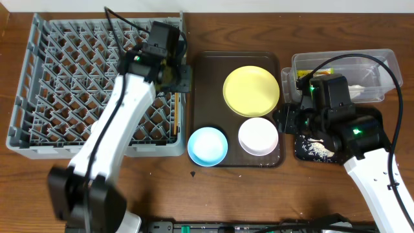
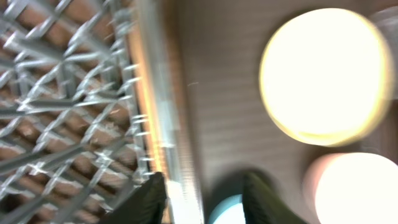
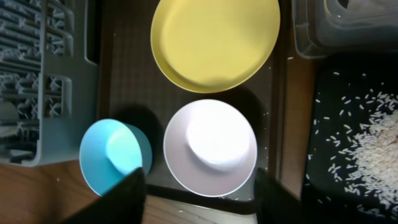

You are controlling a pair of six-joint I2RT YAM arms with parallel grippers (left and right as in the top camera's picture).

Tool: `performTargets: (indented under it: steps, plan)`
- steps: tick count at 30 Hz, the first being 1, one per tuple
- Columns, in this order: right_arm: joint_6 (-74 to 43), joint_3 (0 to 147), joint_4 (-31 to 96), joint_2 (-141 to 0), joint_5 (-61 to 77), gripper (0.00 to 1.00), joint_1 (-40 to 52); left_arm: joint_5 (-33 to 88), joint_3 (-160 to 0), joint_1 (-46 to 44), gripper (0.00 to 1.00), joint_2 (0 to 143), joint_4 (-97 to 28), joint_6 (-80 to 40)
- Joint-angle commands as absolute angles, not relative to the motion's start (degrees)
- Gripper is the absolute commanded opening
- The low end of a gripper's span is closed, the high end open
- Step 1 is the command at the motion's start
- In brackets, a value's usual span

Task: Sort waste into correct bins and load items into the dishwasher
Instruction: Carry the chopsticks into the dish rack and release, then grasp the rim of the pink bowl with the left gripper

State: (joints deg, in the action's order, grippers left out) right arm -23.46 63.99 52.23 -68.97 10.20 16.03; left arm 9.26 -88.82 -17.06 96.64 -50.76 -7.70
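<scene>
The grey dish rack (image 1: 65, 77) fills the left; chopsticks (image 1: 175, 113) lie in it by its right edge. My left gripper (image 1: 183, 77) hovers over that edge, open and empty; the left wrist view (image 2: 202, 186) is blurred. The yellow plate (image 1: 251, 90), white bowl (image 1: 258, 136) and blue bowl (image 1: 207, 145) sit on the brown serving tray (image 1: 207, 71). My right gripper (image 3: 199, 199) is open above the white bowl (image 3: 210, 144). The clear tub (image 1: 343, 65) holds a wrapper (image 1: 304, 76). Rice (image 1: 318, 150) lies in the black tray (image 1: 301, 147). A white cup partly shows in the rack.
The blue bowl (image 3: 112, 154) sits over the brown tray's front left corner, close to the rack (image 3: 37, 74). The clear tub and black tray stand close together right of the brown tray. My right arm covers part of the black tray. Bare wood table (image 1: 259, 194) runs along the front.
</scene>
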Motion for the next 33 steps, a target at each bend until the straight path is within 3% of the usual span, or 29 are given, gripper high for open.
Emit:
performTargets:
  steps: [1, 7, 11, 14, 19, 26, 28, 33]
  plan:
    - [-23.53, 63.64, 51.88, -69.08, 8.51, 0.62, 16.25, 16.14, -90.52, -19.33, 0.45, 91.85, -51.31, -7.31]
    - [-23.53, 63.64, 51.90, -69.08, 8.16, 0.64, 16.25, 16.29, -90.50, -22.79, 0.49, 90.11, -54.24, -7.33]
    - [-23.53, 63.64, 51.92, -69.45, 8.14, 0.64, 16.25, 16.25, -90.50, -23.83, 0.58, 90.11, -56.18, -7.31]
    - [-23.55, 63.64, 52.14, -69.65, 8.16, 0.60, 16.25, 16.34, -89.95, -24.18, 0.59, 90.17, -56.05, -7.31]
    - [-25.87, 63.64, 52.40, -69.65, 5.45, 0.64, 14.52, 18.28, -88.01, -27.66, 0.59, 91.88, -54.11, -7.31]
    - [-27.38, 63.64, 55.90, -69.60, 6.76, 0.66, 1.56, 18.44, -87.44, -34.70, 0.59, 99.70, -51.03, -7.29]
    - [-27.31, 63.64, 57.34, -69.60, 9.67, 0.72, -4.64, 18.41, -87.44, -37.28, 0.59, 103.83, -50.17, -7.27]
    - [-26.63, 63.64, 59.16, -69.60, 11.03, 0.75, -8.29, 16.91, -87.44, -39.66, 0.59, 110.41, -48.51, -7.29]
